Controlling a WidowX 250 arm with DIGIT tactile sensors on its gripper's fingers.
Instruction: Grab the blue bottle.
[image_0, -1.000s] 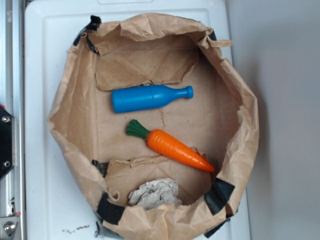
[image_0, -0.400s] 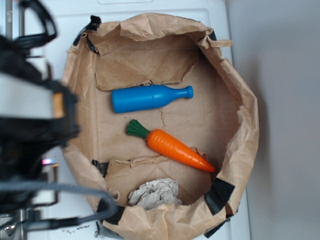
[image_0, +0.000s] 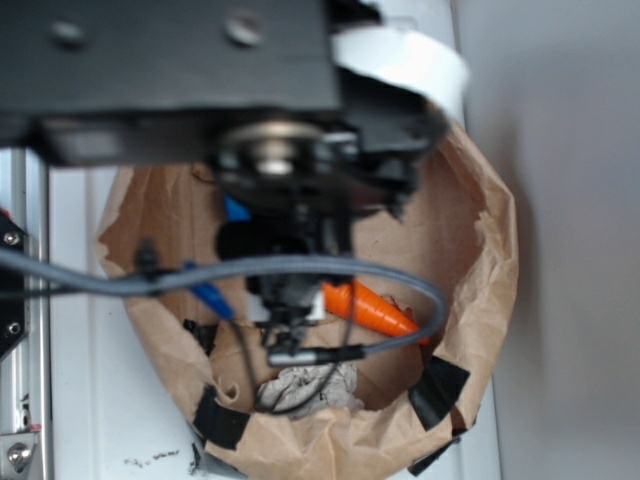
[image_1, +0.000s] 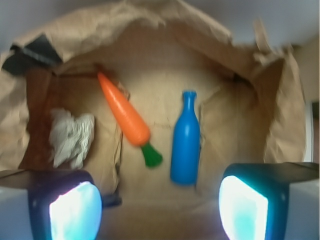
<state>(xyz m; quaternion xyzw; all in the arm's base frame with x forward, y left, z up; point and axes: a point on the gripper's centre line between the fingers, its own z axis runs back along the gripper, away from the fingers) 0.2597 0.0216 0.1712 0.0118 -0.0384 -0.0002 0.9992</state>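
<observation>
I hold the tool (image_1: 160, 207) wide open and empty above the paper bag (image_1: 280, 125). The blue bottle (image_1: 186, 142) lies untouched just right of centre; descending and grasping remain.

White tray-like surface (image_0: 90, 400) underlies the scene. Plain grey wall (image_0: 570, 150) to the right. Metal rail (image_0: 20, 420) at left edge.

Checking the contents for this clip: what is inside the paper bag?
Inside the paper bag: the blue bottle, an orange carrot and a crumpled paper wad. In the exterior view the arm covers most of the bottle.
</observation>
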